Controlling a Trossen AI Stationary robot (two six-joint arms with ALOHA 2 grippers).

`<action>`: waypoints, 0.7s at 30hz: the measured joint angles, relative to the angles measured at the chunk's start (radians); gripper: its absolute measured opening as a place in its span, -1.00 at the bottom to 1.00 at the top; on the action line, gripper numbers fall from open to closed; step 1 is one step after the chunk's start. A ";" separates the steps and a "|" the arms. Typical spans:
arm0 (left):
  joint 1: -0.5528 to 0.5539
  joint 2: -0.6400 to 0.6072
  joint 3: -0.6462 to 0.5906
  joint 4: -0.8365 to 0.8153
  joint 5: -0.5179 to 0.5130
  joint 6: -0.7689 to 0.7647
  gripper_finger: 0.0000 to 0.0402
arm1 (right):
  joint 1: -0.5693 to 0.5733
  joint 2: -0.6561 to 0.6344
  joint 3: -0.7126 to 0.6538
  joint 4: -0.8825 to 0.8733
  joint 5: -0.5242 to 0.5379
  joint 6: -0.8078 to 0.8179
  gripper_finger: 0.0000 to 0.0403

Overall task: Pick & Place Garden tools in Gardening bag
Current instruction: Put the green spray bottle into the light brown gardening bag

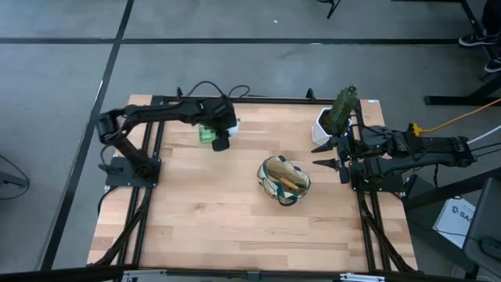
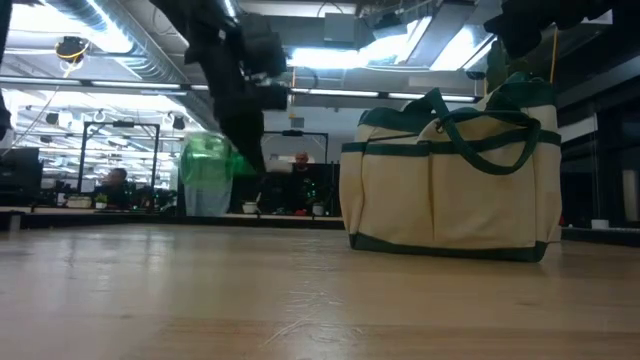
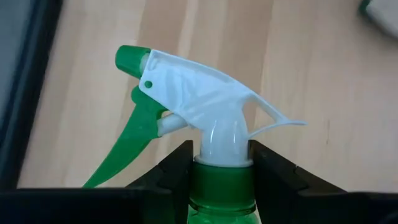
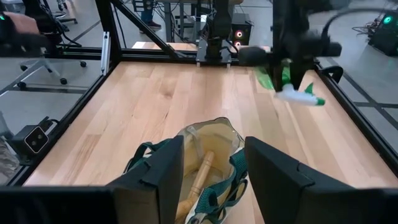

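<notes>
Left gripper (image 3: 221, 165) is clamped on the neck of the green spray bottle (image 1: 207, 132), fingers (image 3: 171, 171) pinching just under the white trigger head, at the collar. Bottle sits left of centre on the table (image 1: 211, 219), near the far edge; whether it's lifted or resting, can't tell from the low view. Gardening bag (image 1: 282, 180) stands upright mid-table, right of centre, well apart from the bottle, mouth open upward. 1 wooden handle (image 4: 200, 176) shows inside it, so at least 1 tool looks already stowed.

Right gripper (image 4: 210, 180) waits at the right edge, just beside the bag, pointed at it, jaws partly apart with nothing between them. White pot with green plant (image 1: 337, 116) is far right, behind the right arm, not part of the job.

Handling judgement: bottle is rigid clear-green plastic, probably light, heavier if liquid is inside, can't see fill level. Smooth round body would be slippery; the neck under the sprayer collar is the good hold since the head stops it sliding down. Hanging from the neck it may swing, and the trigger lever sticks out and could snag the bag's handles. Bag is soft canvas and the rim may fold if bumped, so drop in from above the opening.
</notes>
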State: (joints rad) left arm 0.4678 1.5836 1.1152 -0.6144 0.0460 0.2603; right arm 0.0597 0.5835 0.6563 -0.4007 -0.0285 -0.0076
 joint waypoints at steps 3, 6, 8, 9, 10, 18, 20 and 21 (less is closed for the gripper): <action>-0.022 -0.058 0.000 0.044 0.003 -0.034 -0.39 | 0.000 0.000 0.000 0.000 0.000 0.000 -0.15; -0.055 -0.114 0.000 0.103 0.004 -0.054 -0.39 | 0.000 0.000 0.000 0.000 0.000 0.000 -0.15; -0.082 -0.145 0.000 0.149 0.004 -0.073 -0.39 | 0.000 0.000 0.000 0.000 0.000 0.000 -0.15; -0.098 -0.158 0.000 0.191 0.004 -0.078 -0.39 | 0.000 0.000 0.000 0.000 0.000 0.000 -0.15; -0.115 -0.172 0.000 0.235 0.003 -0.081 -0.39 | 0.000 0.000 0.000 0.000 0.000 0.000 -0.15; -0.255 -0.235 0.001 0.402 -0.019 -0.082 -0.39 | 0.000 0.000 0.000 0.000 0.000 0.000 -0.15; -0.293 -0.248 0.001 0.387 -0.056 -0.082 -0.39 | 0.000 0.000 0.000 0.000 0.000 0.000 -0.15; -0.311 -0.253 0.001 0.376 -0.076 -0.082 -0.39 | 0.000 0.000 0.000 0.000 0.000 0.000 -0.15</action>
State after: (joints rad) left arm 0.1568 1.3305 1.1160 -0.2382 -0.0300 0.1782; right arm 0.0594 0.5838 0.6563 -0.4007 -0.0288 -0.0078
